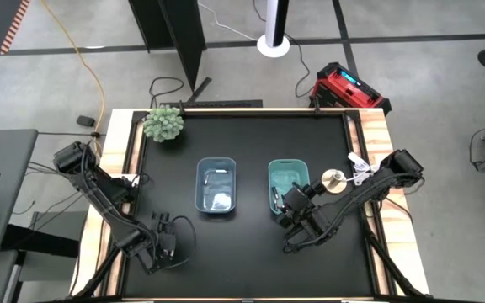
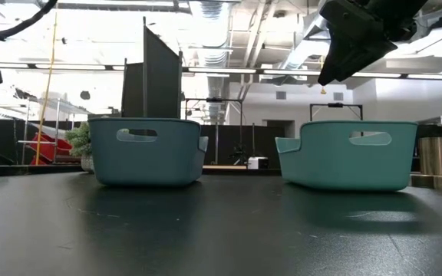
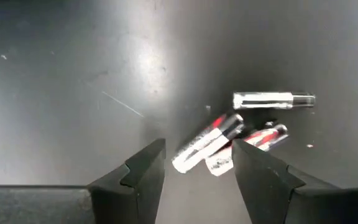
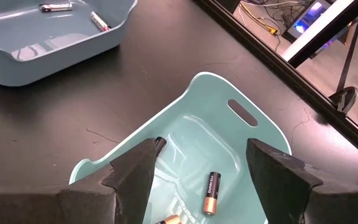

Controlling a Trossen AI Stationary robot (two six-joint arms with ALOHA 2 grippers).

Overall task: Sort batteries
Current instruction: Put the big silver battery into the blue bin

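Three whitish-silver batteries (image 3: 207, 143) with red and black marks lie on the black table near its near left corner. My left gripper (image 3: 197, 165) (image 1: 167, 241) hovers over them, open, one finger on each side of the nearest two, touching none. My right gripper (image 4: 197, 168) (image 1: 291, 206) (image 2: 351, 46) hangs open and holds nothing above the near end of the light teal bin (image 4: 253, 134) (image 1: 289, 183) (image 2: 347, 153). Dark batteries with coppery ends (image 4: 211, 193) lie in that bin. The blue-grey bin (image 1: 217, 187) (image 2: 148, 149) (image 4: 42, 37) holds silver batteries (image 4: 56, 7).
A small potted plant (image 1: 163, 124) stands at the table's far left corner. A round metal object (image 1: 333, 178) (image 2: 434, 156) sits to the right of the teal bin. The two bins stand side by side mid-table. Bare black table (image 1: 226, 252) lies near the front edge.
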